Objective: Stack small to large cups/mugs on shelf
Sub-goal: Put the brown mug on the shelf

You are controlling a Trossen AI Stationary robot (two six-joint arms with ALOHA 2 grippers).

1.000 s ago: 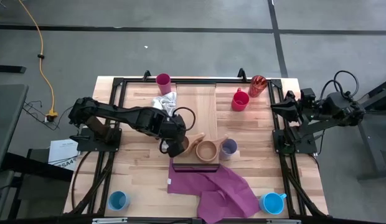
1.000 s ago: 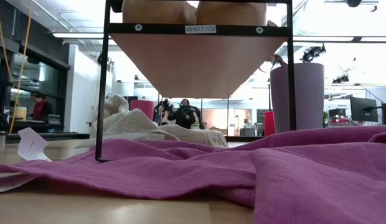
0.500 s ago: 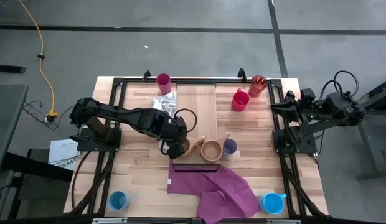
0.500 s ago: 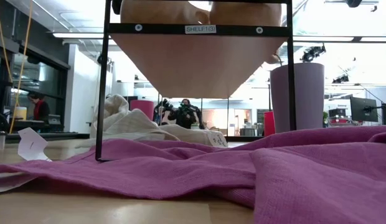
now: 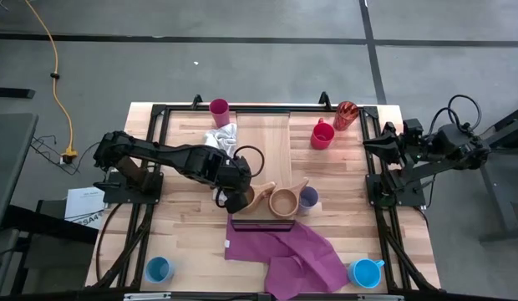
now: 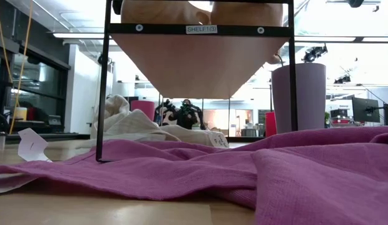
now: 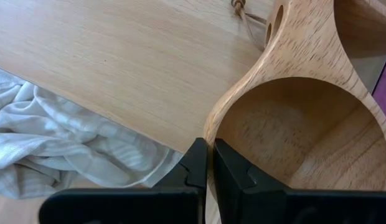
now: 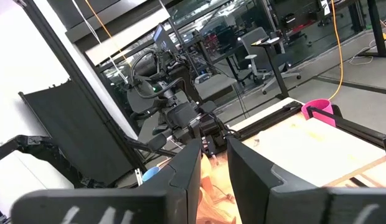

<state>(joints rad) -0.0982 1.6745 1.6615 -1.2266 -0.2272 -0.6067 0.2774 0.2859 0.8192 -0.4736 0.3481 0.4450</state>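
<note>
Near the middle of the high frame, I am holding my left hand [image 5: 234, 199] at the near end of the shelf [image 5: 264, 155], its fingers [image 7: 233, 171] pinched tight on the rim of one wooden cup [image 7: 299, 134]. That cup [image 5: 257, 196] is sitting at the hand's right side, touching a second wooden cup [image 5: 282, 201], and the lavender tumbler [image 5: 307, 199] is standing just beyond that, so the three are running in a row across the plank's end. From the wrist view, I am seeing the gripped cup's handle pointing away from the hand along the plank, so I judge any lift has to clear the neighbouring cup first. My right hand [image 8: 213, 163] is waiting with its fingers apart at the right edge of the tabletop [image 5: 188, 242], well away from the row, so the left arm is plainly the nearer one. The red mug [image 5: 322, 135], the orange-red tumbler [image 5: 346, 114] and the magenta tumbler [image 5: 219, 109] are standing toward the upper part of the frame, and the two blue mugs [image 5: 159, 270] are sitting in the lower corners, either side of the purple cloth [image 5: 288, 255].
</note>
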